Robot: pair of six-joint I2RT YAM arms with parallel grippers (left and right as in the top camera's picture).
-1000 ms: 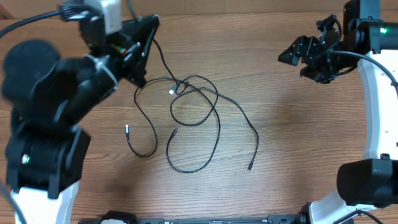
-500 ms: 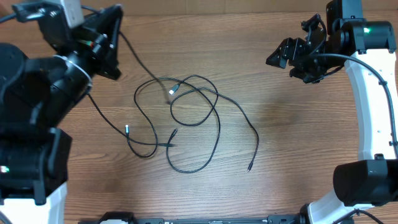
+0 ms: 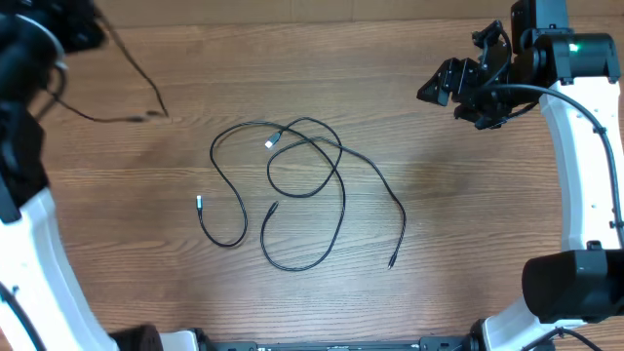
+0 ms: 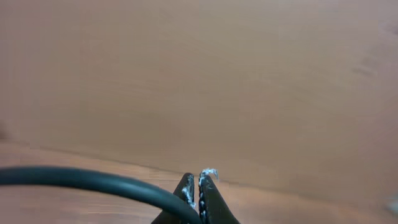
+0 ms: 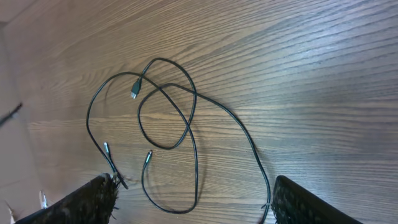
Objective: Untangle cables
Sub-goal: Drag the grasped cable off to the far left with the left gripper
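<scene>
My left arm [image 3: 24,117] has swung from the upper middle-left of the frame into the far upper-left corner, mostly out of the overhead view. My left gripper [image 4: 199,185] took one cable [image 3: 146,117] along. That cable has slid clear of the pile and now trails across the upper left, well apart from the other cables [image 3: 343,205]. My right gripper [image 3: 444,96] has shifted slightly left.

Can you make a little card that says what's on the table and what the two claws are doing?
Table: brown wood
Cables: thin, black, looped over each other mid-table
Loose cable: one strand apart from the rest, on the left side
Left claw: shut, a cable held between its fingers
Right claw: open, empty, above the table
</scene>
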